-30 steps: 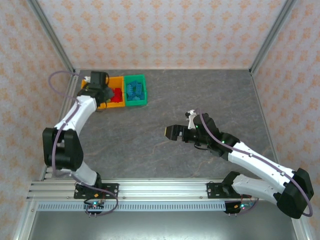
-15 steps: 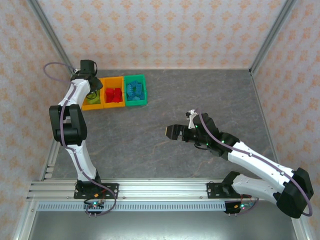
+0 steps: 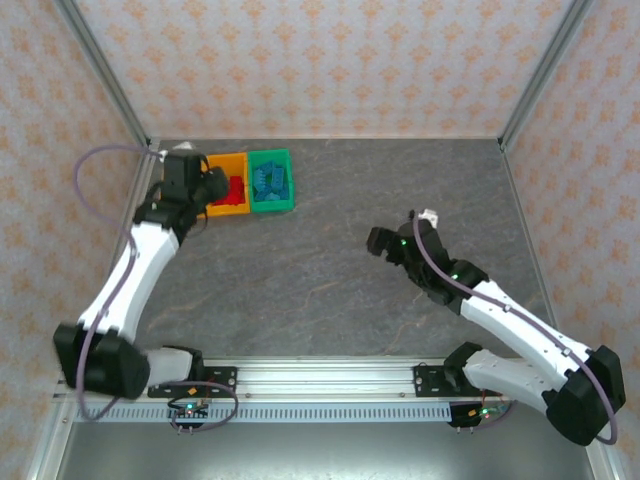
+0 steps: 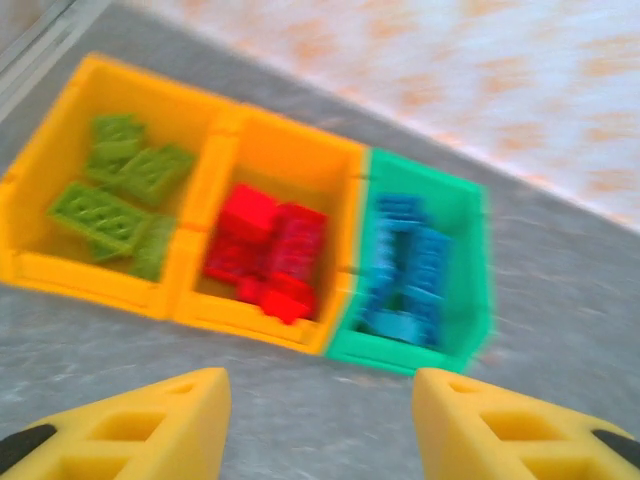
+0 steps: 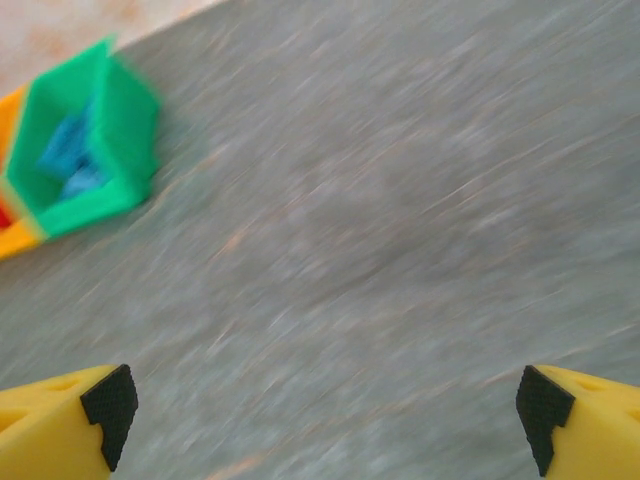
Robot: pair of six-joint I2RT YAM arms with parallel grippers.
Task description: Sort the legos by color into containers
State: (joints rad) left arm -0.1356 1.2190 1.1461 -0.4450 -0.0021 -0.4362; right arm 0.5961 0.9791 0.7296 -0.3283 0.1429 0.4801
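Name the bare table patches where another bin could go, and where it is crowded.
Free: the table between the bins and the right gripper, and its far right corner. Crowded: far left corner, left gripper by the bins.

Top view: left arm runs from the lower left, elbow low, to a wrist at upper left. The left gripper is empty, yellow fingers half open. The right arm stretches from lower right toward centre; the right gripper is spread wide and empty.

Right wrist view motion-blurred: green bin smeared, blue legos uncountable, orange bin cut by left edge. Top view: left arm covers leftmost bin.
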